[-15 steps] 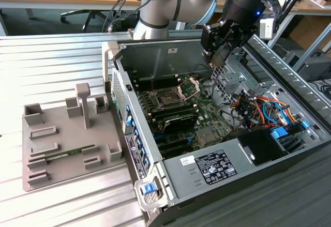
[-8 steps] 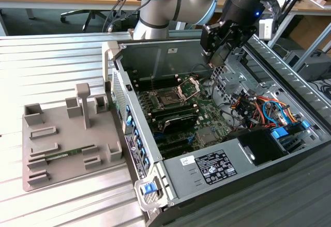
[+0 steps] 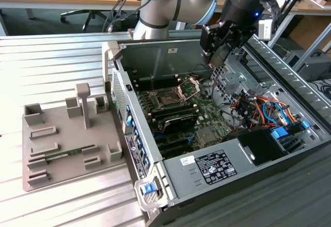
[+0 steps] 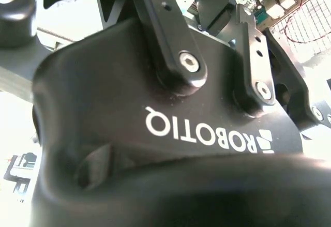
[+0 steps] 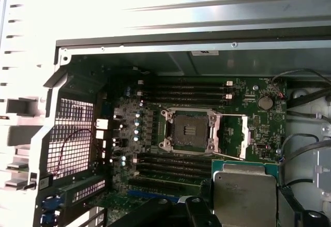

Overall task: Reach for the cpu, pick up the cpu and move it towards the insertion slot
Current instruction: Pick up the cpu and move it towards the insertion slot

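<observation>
Gripper (image 3: 216,57) hangs above the open computer case (image 3: 181,188), seemingly clamped on the cpu (image 5: 245,192), whose pale metal top shows between black finger parts in the first wrist view; beyond it the insertion slot (image 5: 187,130) lies uncovered, its silver frame (image 5: 244,137) hinged aside

Arm (image 3: 176,2) bent low, wrist angled down; pincer (image 3: 218,56) clamped on cpu (image 5: 245,193).

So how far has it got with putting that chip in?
The pickup looks done: in the first wrist view the silvery chip sits at the gripper, lifted above the board. It is now over the open computer case, with the gripper hovering. The socket, its metal frame swung open, is empty, so the chip has not reached it.
</observation>
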You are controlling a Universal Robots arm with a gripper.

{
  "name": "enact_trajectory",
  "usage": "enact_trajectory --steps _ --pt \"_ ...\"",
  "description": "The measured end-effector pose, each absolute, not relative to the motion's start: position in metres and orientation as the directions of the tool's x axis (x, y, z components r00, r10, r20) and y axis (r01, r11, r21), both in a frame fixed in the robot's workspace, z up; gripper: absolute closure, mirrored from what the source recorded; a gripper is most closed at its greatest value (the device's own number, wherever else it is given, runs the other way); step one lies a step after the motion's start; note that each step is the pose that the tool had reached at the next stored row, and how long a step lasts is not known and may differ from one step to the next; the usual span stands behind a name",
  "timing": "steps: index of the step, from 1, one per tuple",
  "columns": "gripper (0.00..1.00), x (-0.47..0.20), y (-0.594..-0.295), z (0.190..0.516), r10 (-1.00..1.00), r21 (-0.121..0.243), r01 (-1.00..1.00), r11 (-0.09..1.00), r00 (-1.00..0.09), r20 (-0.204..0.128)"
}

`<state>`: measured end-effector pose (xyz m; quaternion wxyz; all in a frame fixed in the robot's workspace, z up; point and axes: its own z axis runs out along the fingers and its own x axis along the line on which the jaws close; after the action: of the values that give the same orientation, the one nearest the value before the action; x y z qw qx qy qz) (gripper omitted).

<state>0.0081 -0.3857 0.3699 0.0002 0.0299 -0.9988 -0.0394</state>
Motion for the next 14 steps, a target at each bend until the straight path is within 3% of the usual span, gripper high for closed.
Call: enact_trajectory --steps 14 --pt "0.45 0.0081 -0.3852 0.3650 -0.060 0.079 -0.060 0.995 -0.998 -0.002"
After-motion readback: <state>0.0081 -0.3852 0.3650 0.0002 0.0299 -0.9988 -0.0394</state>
